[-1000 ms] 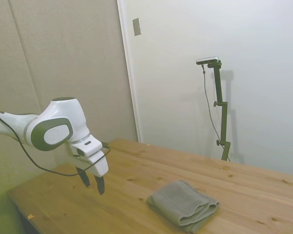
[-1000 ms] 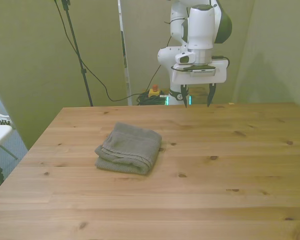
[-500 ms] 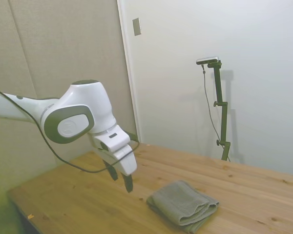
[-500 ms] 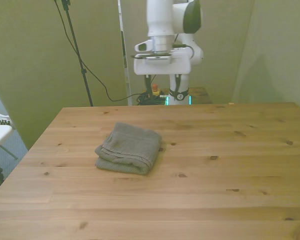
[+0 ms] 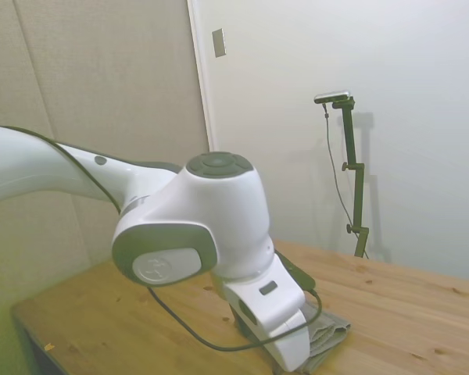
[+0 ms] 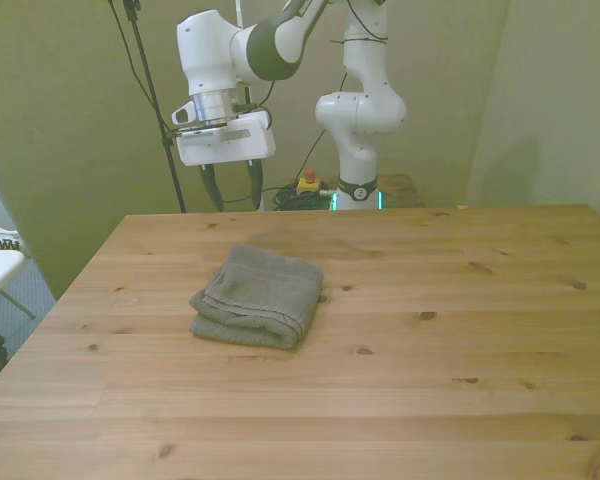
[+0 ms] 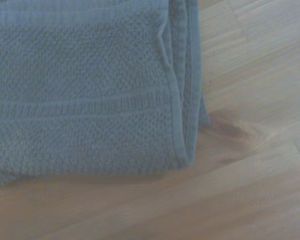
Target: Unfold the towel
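Arm [image 6: 280,30] swung out toward the front view's left, elbow high, forearm angled down to the wrist [image 6: 215,75]. Wrist housing roughly vertical, white flange below it, tool [image 6: 230,185] pointing straight down — hanging in air w/ nothing in it. Two dark fingers [image 6: 212,186] visible w/ a clear gap between them, so jaws apart. Side view: wrist housing [image 5: 191,226] fills the foreground, fingers hidden there.
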Available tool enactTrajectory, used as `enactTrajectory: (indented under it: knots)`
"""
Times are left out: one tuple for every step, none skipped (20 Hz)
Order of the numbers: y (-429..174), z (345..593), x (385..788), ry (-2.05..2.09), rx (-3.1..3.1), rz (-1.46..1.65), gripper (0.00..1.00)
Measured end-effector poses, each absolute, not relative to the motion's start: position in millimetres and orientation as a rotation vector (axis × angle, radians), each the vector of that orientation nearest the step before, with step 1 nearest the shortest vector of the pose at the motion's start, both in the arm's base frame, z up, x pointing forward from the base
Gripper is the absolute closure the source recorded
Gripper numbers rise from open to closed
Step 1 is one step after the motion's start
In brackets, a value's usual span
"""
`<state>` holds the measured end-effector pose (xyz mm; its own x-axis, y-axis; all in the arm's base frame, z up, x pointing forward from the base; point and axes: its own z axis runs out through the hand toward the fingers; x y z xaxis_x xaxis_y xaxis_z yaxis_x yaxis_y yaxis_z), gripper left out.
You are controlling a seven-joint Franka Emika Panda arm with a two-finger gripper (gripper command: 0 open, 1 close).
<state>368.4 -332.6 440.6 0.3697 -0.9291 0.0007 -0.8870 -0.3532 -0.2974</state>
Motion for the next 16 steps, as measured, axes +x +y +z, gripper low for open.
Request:
enactTrajectory:
  knots:
    - [-340,438,372,1.594,-2.372,-0.258,0.00]
    - [-345,434,376,1.573,-2.361,-0.270,0.00]
    - [-347,430,380,1.544,-2.343,-0.278,0.00]
    - [-346,424,384,1.512,-2.323,-0.283,0.00]
    - [-345,417,388,1.487,-2.302,-0.280,0.00]
    - [-343,411,391,1.468,-2.280,-0.270,0.00]
    - [-341,405,393,1.449,-2.258,-0.254,0.00]
    - [-341,401,395,1.438,-2.238,-0.243,0.00]
    - [-343,399,397,1.429,-2.219,-0.237,0.00]
    - [-344,395,399,1.422,-2.203,-0.233,0.00]
    - [-346,391,402,1.415,-2.192,-0.230,0.00]
    - [-347,387,404,1.413,-2.182,-0.226,0.00]
    - [-348,383,407,1.413,-2.174,-0.223,0.00]
    - [-348,378,409,1.416,-2.172,-0.216,0.00]
    - [-349,374,411,1.419,-2.171,-0.208,0.00]
    - [-348,370,413,1.419,-2.172,-0.201,0.00]
